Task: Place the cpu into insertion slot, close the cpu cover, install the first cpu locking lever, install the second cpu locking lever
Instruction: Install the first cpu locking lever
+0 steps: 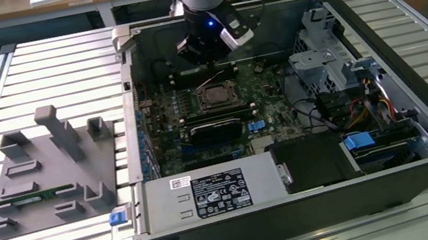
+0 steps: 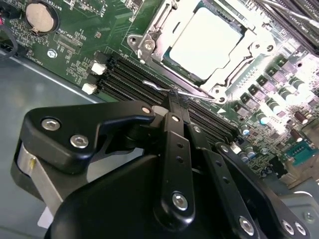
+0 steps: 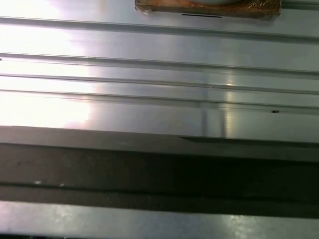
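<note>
In the second wrist view the cpu (image 2: 202, 42) lies flat in the insertion slot, its pale metal top showing through the window of the cpu cover (image 2: 238, 70), which lies down over it. A thin wire locking lever (image 2: 154, 85) runs along the socket's near side. My gripper (image 2: 174, 99) has its black fingers (image 2: 172, 129) pressed together, tips right at that lever; whether they touch it I cannot tell. In the exterior view the gripper (image 1: 205, 60) hangs inside the open computer case, just behind the insertion slot (image 1: 214, 97).
Black memory slots (image 2: 124, 79) and a coin battery (image 2: 41, 16) lie beside the socket. The case holds a power supply (image 1: 209, 195), a drive cage (image 1: 324, 67) and cables. A grey fixture (image 1: 52, 175) sits on the slatted table at the exterior view's left.
</note>
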`<state>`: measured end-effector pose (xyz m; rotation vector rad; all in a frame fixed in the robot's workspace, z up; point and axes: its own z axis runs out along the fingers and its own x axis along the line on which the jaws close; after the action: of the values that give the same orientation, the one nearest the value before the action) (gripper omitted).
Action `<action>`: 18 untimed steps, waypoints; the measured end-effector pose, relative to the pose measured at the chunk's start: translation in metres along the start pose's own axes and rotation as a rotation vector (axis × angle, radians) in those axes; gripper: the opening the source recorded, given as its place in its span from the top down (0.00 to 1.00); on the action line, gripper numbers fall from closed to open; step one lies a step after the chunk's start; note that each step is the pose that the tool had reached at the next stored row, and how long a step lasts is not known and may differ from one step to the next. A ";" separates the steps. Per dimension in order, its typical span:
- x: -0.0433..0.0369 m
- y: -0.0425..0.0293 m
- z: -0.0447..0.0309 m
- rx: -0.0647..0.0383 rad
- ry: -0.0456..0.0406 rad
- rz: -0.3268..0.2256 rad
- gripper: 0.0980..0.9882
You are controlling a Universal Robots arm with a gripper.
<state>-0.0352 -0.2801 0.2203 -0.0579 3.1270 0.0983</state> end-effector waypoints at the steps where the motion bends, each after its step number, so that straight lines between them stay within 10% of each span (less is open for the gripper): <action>1: -0.0008 0.0000 0.0003 0.000 0.0000 0.000 0.99; 18: -0.0155 -0.0011 0.0081 0.006 0.0013 0.000 0.99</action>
<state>-0.0196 -0.2801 0.2123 -0.0575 3.1285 0.0893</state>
